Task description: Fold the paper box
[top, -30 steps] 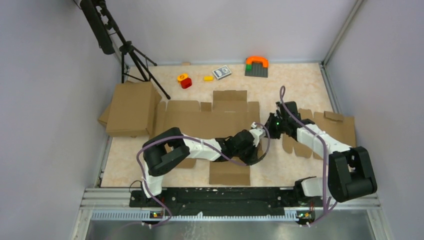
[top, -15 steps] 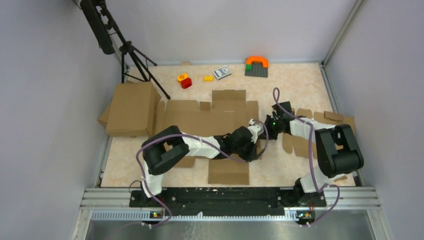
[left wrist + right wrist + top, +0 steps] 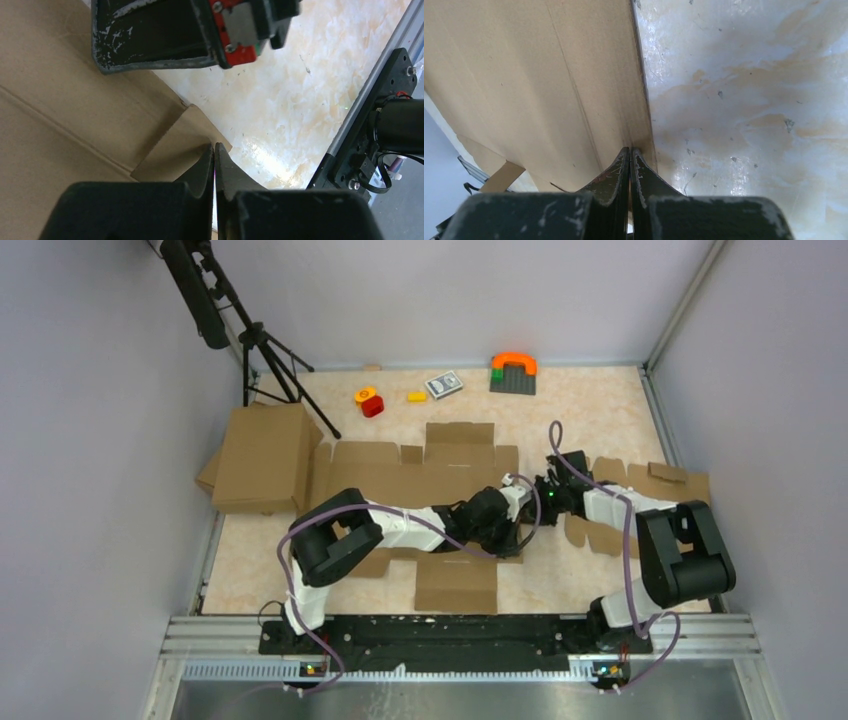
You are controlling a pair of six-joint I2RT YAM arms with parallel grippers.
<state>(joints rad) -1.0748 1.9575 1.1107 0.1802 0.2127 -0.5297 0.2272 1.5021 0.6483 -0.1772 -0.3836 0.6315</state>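
Brown corrugated cardboard, the paper box [image 3: 410,475] lies open and mostly flat in the middle of the counter [image 3: 590,415]. The left hand [image 3: 214,150] and the right hand [image 3: 630,152] meet at its right edge. We judge the sheet light and stiff, bending easily only along its scored lines, so a flap's free edge is the best place to hold. Both hands show fingers pressed together there; whether cardboard sits between them we cannot tell.
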